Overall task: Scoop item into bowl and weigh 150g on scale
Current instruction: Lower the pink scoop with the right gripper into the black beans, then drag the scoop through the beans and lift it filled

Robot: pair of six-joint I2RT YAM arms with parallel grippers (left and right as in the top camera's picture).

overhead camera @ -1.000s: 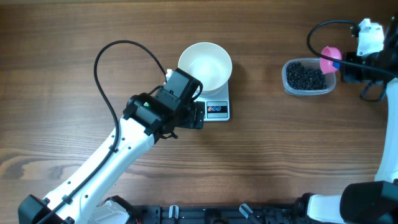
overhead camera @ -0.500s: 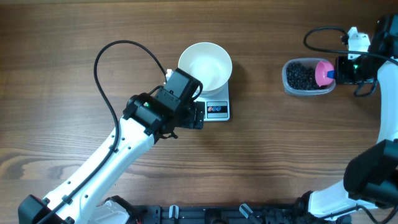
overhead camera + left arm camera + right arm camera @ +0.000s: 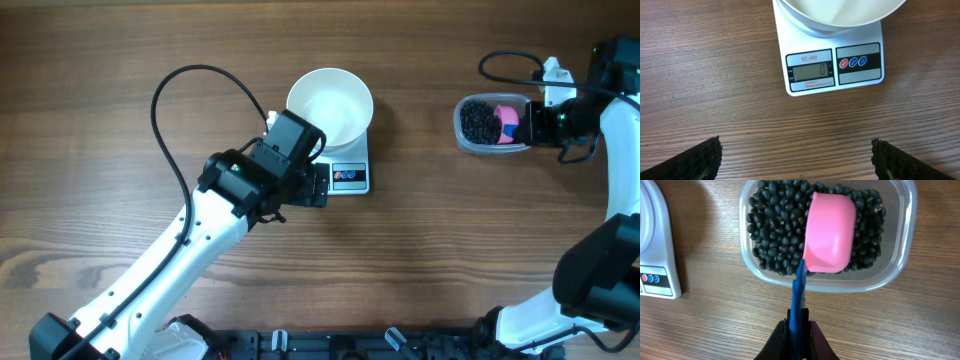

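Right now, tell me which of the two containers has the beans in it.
The clear plastic tub: black beans lie in it, with the pink scoop among them. The white bowl on the scale is empty.

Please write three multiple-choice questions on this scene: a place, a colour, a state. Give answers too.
1. Where does the bowl stand? A on a chair B on the scale C on a shelf
2. What colour is the scoop's cup? A green B yellow C pink
3. The right claw is: A shut on the scoop's handle B open C shut on the bowl
1 B: it sits atop the scale. 2 C: pink among black beans. 3 A: fingers pinch the blue handle.
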